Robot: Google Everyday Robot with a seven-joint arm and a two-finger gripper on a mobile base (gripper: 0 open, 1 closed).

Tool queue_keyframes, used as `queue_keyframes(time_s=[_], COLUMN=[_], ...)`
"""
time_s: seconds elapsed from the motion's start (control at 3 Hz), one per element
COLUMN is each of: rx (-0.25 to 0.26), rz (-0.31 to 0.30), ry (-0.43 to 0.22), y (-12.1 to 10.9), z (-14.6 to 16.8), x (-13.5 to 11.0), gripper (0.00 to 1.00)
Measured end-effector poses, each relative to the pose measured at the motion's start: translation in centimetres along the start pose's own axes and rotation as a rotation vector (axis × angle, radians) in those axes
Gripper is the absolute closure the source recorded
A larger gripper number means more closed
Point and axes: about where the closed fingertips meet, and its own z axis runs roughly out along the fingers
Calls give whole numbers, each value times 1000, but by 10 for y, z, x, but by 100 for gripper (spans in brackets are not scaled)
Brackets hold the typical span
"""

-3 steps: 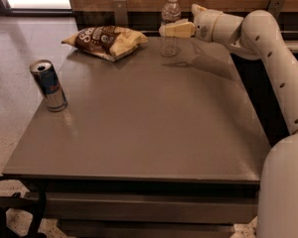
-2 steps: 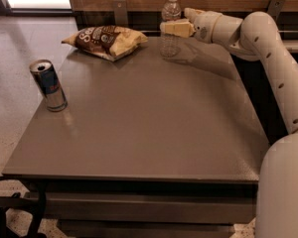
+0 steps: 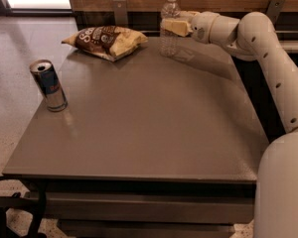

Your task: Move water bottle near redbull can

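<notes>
At the left edge of the surface (image 3: 139,133) stands the redbull can (image 3: 48,86), upright and well apart from everything else. Further right, at the back, lies a chip bag (image 3: 107,40). Beside it the water bottle (image 3: 168,43) stands upright at the far edge, so I judge it must travel across to the can. The pincer (image 3: 172,25) meets the bottle's middle from the right. Whether it pinches the bottle, I cannot tell.

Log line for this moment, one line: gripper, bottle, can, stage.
gripper: at small clear ribbed plastic water bottle, far edge of grey table | slim silver-blue redbull can: upright, left edge | stage: bottle not yet near can
</notes>
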Motion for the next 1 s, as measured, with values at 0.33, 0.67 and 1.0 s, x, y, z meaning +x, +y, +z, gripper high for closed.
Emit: queue_keyframes(time_s=[0.33, 0.67, 1.0], rx=[-4, -10, -10], rz=[1, 1, 1], ry=[0, 1, 1], y=[2, 4, 4], z=[3, 5, 5], x=[0, -1, -1], gripper=[93, 100, 100])
